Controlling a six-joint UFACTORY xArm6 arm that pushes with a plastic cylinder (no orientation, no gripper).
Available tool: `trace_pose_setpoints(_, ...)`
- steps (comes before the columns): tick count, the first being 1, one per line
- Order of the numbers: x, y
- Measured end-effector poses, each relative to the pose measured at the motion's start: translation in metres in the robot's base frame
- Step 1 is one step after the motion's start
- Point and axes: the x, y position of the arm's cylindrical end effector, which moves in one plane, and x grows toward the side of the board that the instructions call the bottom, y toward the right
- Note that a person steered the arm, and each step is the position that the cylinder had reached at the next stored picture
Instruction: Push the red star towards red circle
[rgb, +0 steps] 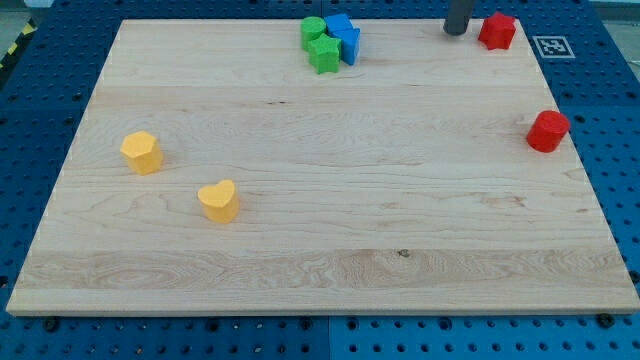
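Note:
The red star (497, 31) sits near the board's top right corner. The red circle (548, 131) stands lower down, close to the board's right edge. My tip (456, 31) is at the view's top, just left of the red star with a small gap between them. The rod's upper part is cut off by the view's top edge.
A cluster of two green blocks (320, 45) and two blue blocks (344, 38) sits at the top middle. A yellow hexagon-like block (142, 152) and a yellow heart (218, 201) lie at the left. The wooden board (320, 270) rests on a blue pegboard table.

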Motion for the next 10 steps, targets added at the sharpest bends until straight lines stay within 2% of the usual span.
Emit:
trace_pose_setpoints(1,-0.019,0.000)
trace_pose_setpoints(3,-0.020,0.054)
trace_pose_setpoints(7,0.039,0.094)
trace_pose_setpoints(10,0.051,0.076)
